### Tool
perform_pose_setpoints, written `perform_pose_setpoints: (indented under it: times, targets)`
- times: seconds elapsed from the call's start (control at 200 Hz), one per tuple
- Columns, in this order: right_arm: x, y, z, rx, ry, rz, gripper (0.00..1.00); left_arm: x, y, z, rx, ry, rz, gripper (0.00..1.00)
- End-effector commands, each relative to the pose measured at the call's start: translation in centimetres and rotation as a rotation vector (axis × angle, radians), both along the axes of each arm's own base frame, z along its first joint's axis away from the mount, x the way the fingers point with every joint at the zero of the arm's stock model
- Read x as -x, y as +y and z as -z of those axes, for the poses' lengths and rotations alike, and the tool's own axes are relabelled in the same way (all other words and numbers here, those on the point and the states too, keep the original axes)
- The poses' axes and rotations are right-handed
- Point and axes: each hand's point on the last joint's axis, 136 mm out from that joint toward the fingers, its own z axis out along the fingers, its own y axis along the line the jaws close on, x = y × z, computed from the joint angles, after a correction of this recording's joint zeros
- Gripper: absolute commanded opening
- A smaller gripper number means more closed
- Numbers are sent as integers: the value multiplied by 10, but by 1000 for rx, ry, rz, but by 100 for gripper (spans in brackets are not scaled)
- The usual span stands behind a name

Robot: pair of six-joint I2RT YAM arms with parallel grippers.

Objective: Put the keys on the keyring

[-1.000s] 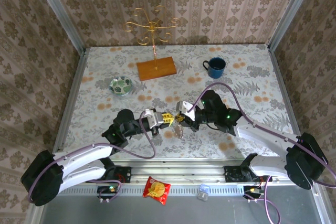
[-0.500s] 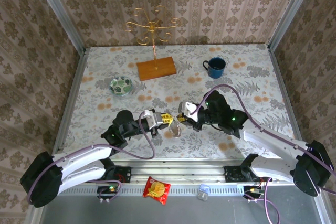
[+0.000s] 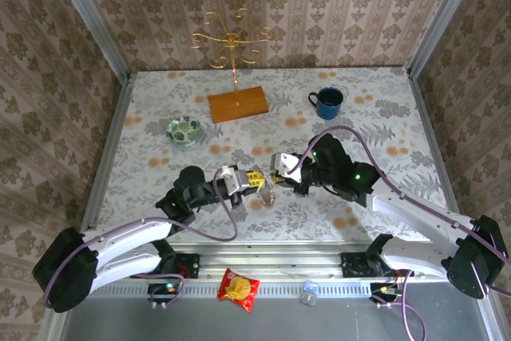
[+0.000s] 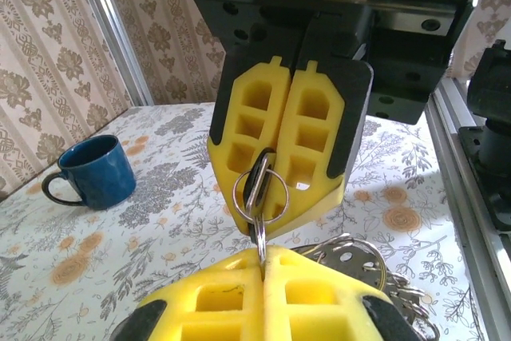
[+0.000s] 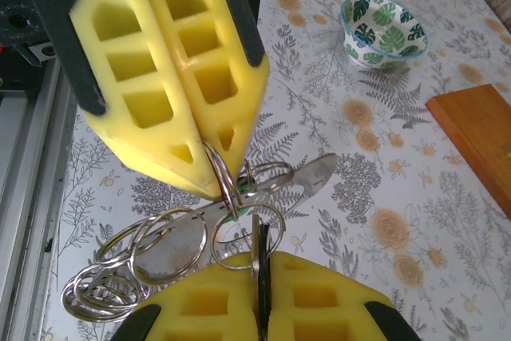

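The flower-patterned counter [image 3: 383, 117] is carrying everything; the left arm [image 3: 128, 241] and right arm [image 3: 407, 205] are reaching in from the near edge and meeting tip to tip at its near middle; a wooden board [image 3: 238, 105] is lying at the back with a gold stand [image 3: 230, 41] rising behind it; a blue mug [image 3: 327, 101] is standing to its right and a leaf-patterned bowl [image 3: 184, 129] to its left; a snack packet [image 3: 238, 287] is lying on the rail by the arm bases; the left claw [image 4: 262, 255] is pressing its yellow fingers together on a thin edge of the keyring [image 4: 257, 185]; the right claw [image 5: 261, 259] is clamping a thin dark key with a small ring through it; the keyring, a cluster of linked steel rings, is hanging between the two claws; a flat silver plate [image 5: 307, 175] is hanging among the rings, its end pointing toward the bowl; whether the lowest rings are touching the counter I cannot tell.
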Motion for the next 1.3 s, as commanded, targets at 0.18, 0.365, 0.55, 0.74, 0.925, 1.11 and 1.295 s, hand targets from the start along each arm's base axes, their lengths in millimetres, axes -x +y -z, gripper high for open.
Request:
perform_pose_setpoints:
  times: [0.18,0.365,0.55,0.74,0.925,1.11,1.295]
  targets:
    - [-11,-4,-28,49,-95,40,0,-7,4,1,-12,-9,-36,36]
    - [-16,-6,-30,90,-99,59,0,-8,16,-9,32,-37,-94,54]
    - [-18,3,-33,94,-90,52,0,-29,51,-30,132,-78,-327,61]
    - [-8,44,-35,64,-71,-15,0,-61,124,-49,244,-98,-738,68]
    - [-5,98,-30,-5,-34,-55,0,-80,189,-28,249,32,-1033,71]
    - [-21,124,10,10,54,-24,0,-81,207,-25,275,74,-1088,71]
    - [-40,90,64,169,112,55,0,-85,213,-20,253,89,-1123,73]
